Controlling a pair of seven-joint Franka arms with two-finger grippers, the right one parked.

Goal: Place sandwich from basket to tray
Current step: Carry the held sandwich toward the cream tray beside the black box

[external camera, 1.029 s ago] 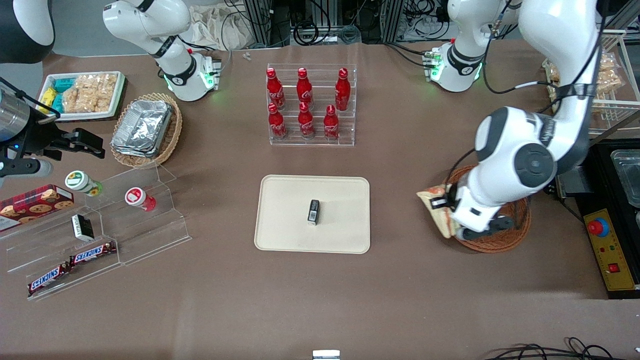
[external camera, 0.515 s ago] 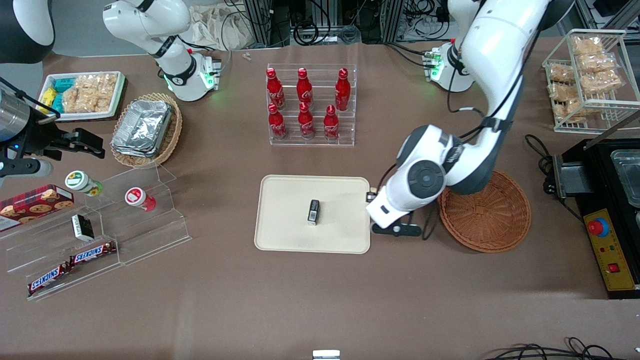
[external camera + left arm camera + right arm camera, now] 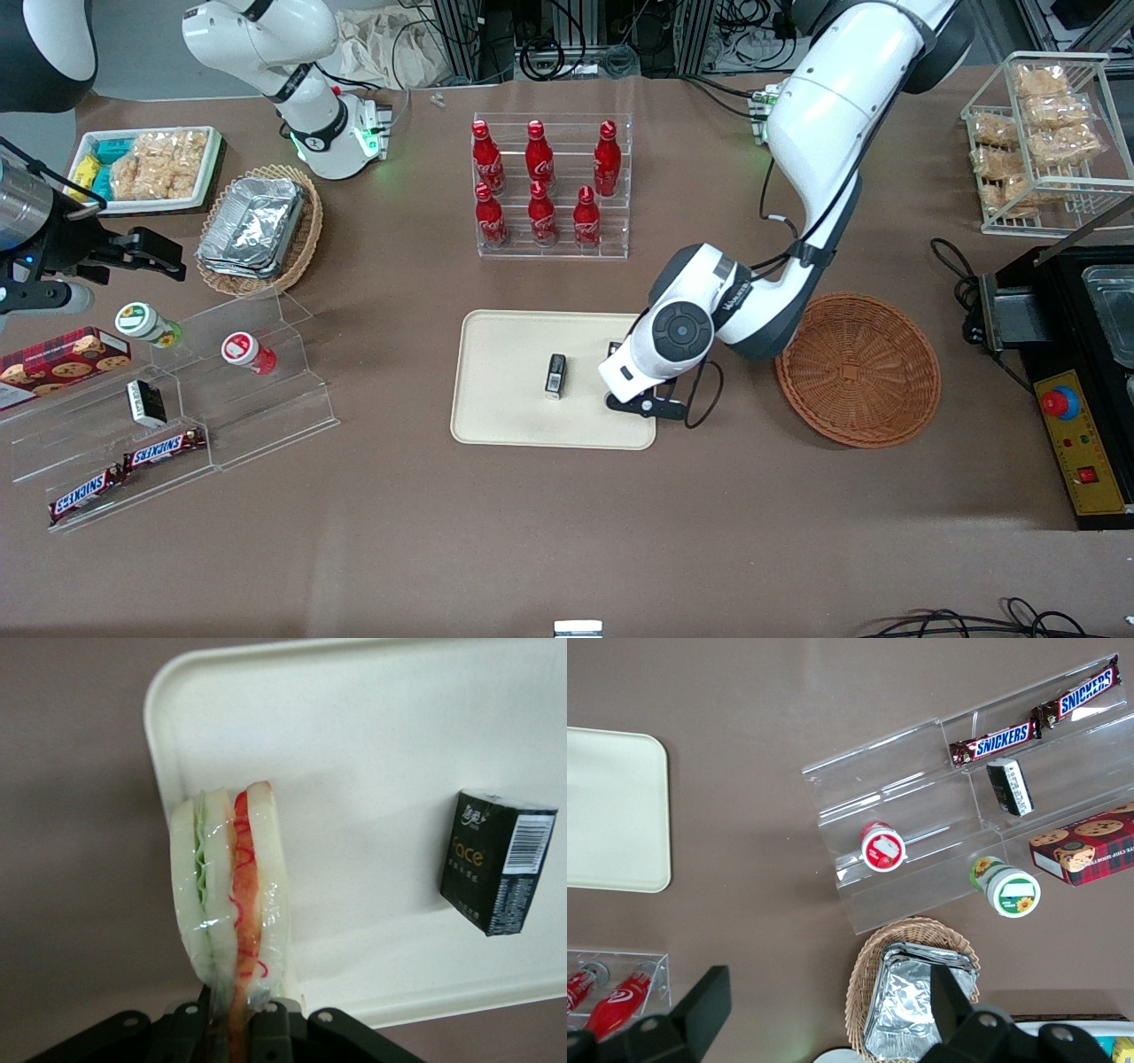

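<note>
My gripper (image 3: 237, 1014) is shut on the sandwich (image 3: 230, 895), a plastic-wrapped white-bread wedge with red and green filling, held by its narrow end. The sandwich hangs over the cream tray (image 3: 372, 771) near the tray's rounded corner and end rim. In the front view my gripper (image 3: 631, 383) is above the tray (image 3: 505, 354) at the end nearest the round reddish-brown basket (image 3: 858, 368), and the arm hides the sandwich. The basket holds nothing.
A small black packet (image 3: 555, 374) lies in the tray's middle, close beside the gripper. A clear rack of red bottles (image 3: 551, 186) stands farther from the front camera than the tray. A tan wicker basket with foil containers (image 3: 257, 230) and acrylic steps (image 3: 177, 399) sit toward the parked arm's end.
My gripper has carried the sandwich out of the basket and sideways over the table to above the tray's end. The basket is left empty.
</note>
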